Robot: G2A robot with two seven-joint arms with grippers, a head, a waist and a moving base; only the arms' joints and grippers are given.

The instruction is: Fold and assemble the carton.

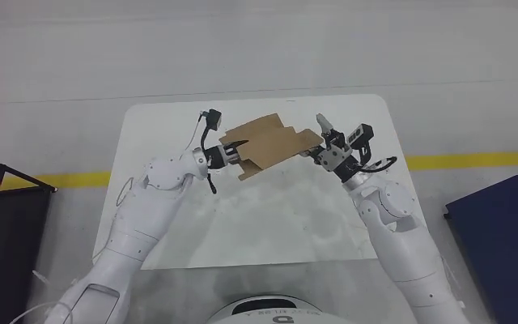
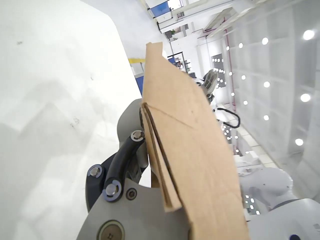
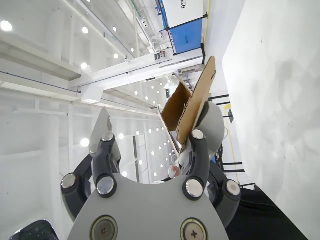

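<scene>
An opened-out brown carton hangs in the air over the far half of the white table, held between both arms. My left gripper is shut on one end of it; in the left wrist view the carton lies layered against one grey finger and hides the other. My right gripper is at the opposite end and stands open. In the right wrist view the carton leans on one finger, while the other finger is far off it. The right gripper's finger shows beyond the carton in the left wrist view.
The table has rounded corners and bare white surface under and in front of the carton. A yellow line runs on the floor. A dark frame stands left of the table and a dark blue block right of it.
</scene>
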